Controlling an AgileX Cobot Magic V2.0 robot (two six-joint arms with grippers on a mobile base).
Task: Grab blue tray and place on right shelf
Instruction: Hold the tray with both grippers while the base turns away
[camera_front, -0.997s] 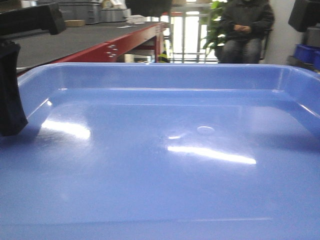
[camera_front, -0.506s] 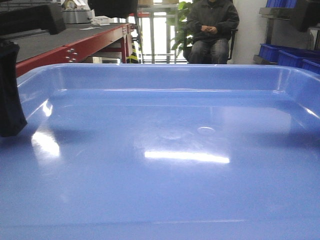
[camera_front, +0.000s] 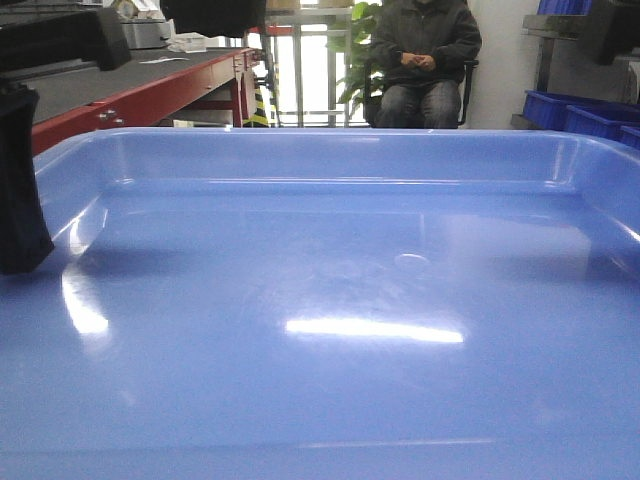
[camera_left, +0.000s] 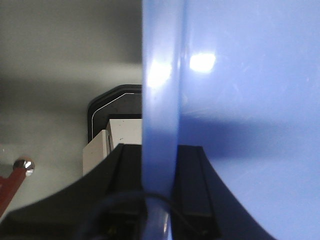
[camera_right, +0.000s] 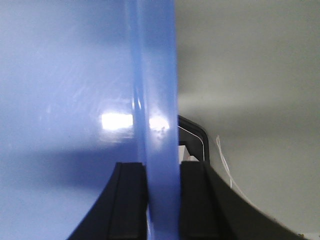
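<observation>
The blue tray (camera_front: 330, 300) fills the front view, held level and close to the camera. My left gripper (camera_left: 159, 165) is shut on the tray's left rim (camera_left: 160, 100), one black finger on each side of the wall. One left finger (camera_front: 20, 190) shows at the tray's left edge in the front view. My right gripper (camera_right: 161, 172) is shut on the tray's right rim (camera_right: 156, 75) in the same way. The right gripper itself shows only in part in the front view. The steel right shelf is not clearly in view.
A red-framed black-topped table (camera_front: 140, 85) runs along the left. A seated person (camera_front: 425, 60) is straight ahead by a plant. Dark-blue bins (camera_front: 580, 112) sit at the right on a rack. Grey floor (camera_left: 60, 60) lies below the tray.
The tray stays fixed in both grippers. The background has shifted left across the frames: the red table and the person slid leftward, and the blue bins came into view at the right.
</observation>
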